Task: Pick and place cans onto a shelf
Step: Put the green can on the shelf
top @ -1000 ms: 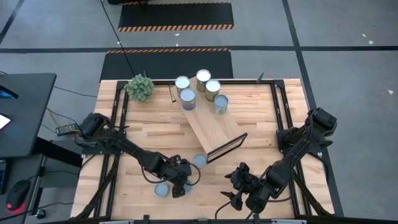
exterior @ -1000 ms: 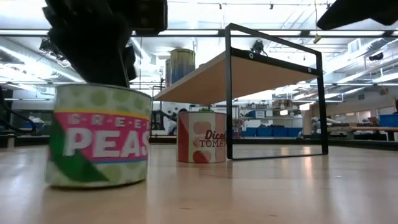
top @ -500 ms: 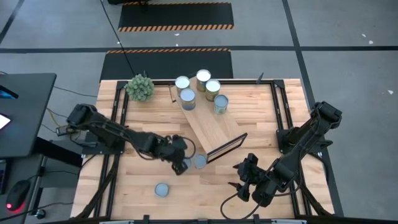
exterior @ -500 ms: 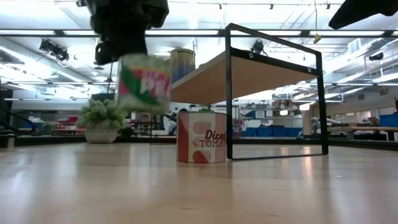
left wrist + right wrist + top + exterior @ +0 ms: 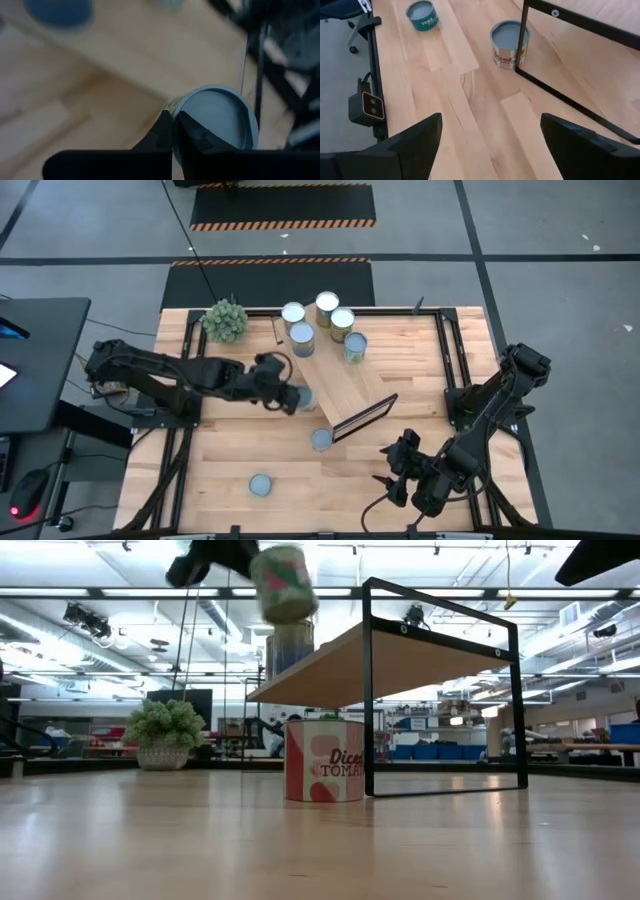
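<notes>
From the high view I have the left hand (image 5: 292, 397) clamped on a peas can (image 5: 303, 397), held just beside the shelf (image 5: 335, 380), at its long edge on the left arm's side. Four cans sit on the shelf's far end. A fifth can (image 5: 355, 344) stands on the shelf's edge. A tomato can (image 5: 321, 439) stands on the desk just beside the shelf's dark-framed end, and a tuna can (image 5: 260, 485) lies well apart from it, nearer the desk's front. A plant ball (image 5: 225, 320) sits off the shelf's far end. The right hand (image 5: 398, 472) waits near the front of the desk, its fingers apart.

In the low view the peas can (image 5: 282, 582) hangs tilted, above the level of the shelf's (image 5: 400, 650) board, and the tomato can (image 5: 324, 761) stands under the board beside the frame.

The left wrist view shows my fingers (image 5: 192, 135) pressed on the can's rim (image 5: 215, 117).

The right wrist view shows the tomato can (image 5: 509, 44) just beside the frame, with the tuna can (image 5: 422, 15) beyond it.
</notes>
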